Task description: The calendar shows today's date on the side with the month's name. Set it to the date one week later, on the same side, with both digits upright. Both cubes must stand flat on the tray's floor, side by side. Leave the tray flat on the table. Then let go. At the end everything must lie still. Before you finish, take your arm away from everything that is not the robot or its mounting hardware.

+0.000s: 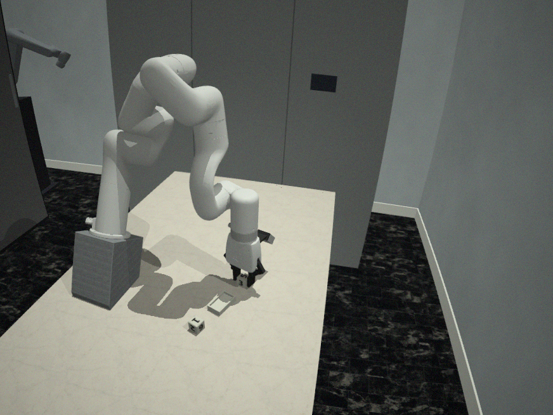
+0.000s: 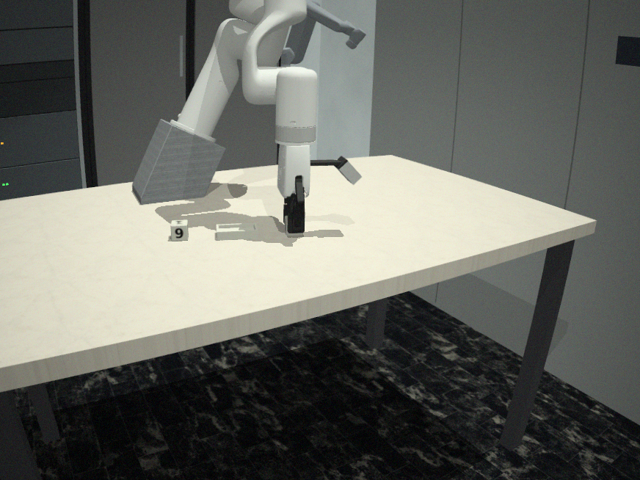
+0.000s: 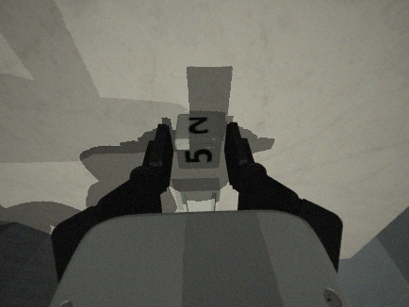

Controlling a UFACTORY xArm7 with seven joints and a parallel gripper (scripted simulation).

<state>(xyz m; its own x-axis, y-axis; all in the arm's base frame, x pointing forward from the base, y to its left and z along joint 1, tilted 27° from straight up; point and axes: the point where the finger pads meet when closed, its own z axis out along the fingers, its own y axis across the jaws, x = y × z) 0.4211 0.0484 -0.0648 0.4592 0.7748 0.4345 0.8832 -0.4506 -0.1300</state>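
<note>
A white cube (image 1: 242, 280) (image 3: 199, 156) stands on the table between my fingers; its top shows a 5, and a 3 shows on a side in the top view. A finger mostly hides it in the exterior view. My gripper (image 1: 243, 281) (image 2: 294, 229) (image 3: 198, 137) points down, partly open around this cube, with slim gaps visible in the wrist view. The other cube (image 1: 196, 325) (image 2: 178, 230) stands on the table beyond the tray, a 1 on top and a 9 on a side. The small pale tray (image 1: 214, 311) (image 2: 235, 235) lies flat and empty between the cubes. No month name is readable.
The pale table (image 1: 267, 357) (image 2: 206, 289) carries everything. The arm's grey base block (image 1: 107, 270) (image 2: 178, 165) stands at its far left edge. The arm's shadow falls over the table near the tray and the cube at the gripper.
</note>
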